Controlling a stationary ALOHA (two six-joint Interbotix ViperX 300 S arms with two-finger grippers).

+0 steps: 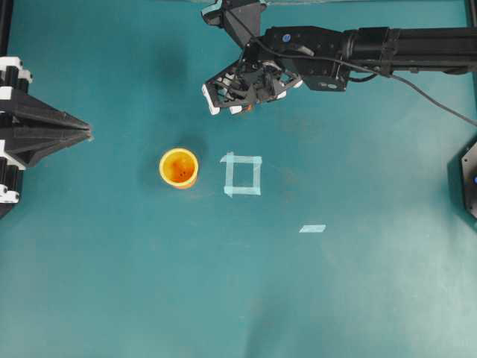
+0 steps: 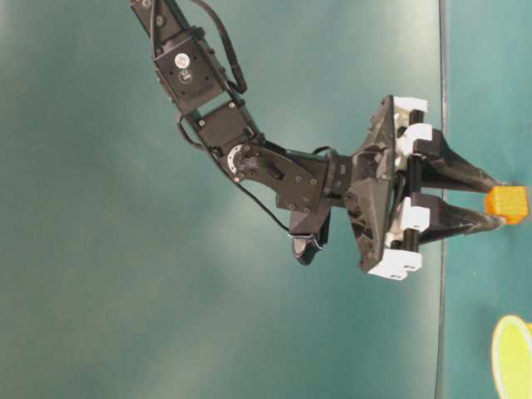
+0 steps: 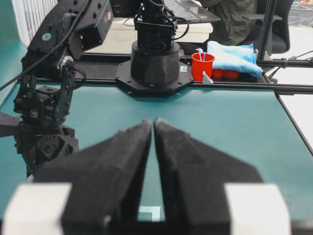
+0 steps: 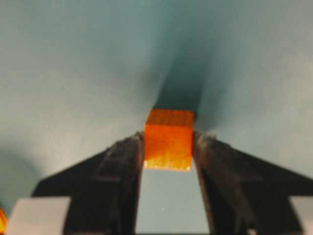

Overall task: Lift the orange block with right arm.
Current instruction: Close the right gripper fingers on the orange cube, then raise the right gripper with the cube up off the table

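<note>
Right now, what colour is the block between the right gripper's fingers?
Orange; the orange block shows best in the right wrist view, between the right gripper fingers.

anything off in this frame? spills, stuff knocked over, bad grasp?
Nothing stands out. The orange block sits squarely between the right hand's fingers, on the teal table. The orange-yellow cup stands upright, nothing spilled. The tape square lies flat beside it. The left hand is parked, shut.

Overhead, the orange block (image 4: 168,139) hides under the right arm (image 1: 387,48); the cup (image 2: 513,356) is fully in frame.
</note>
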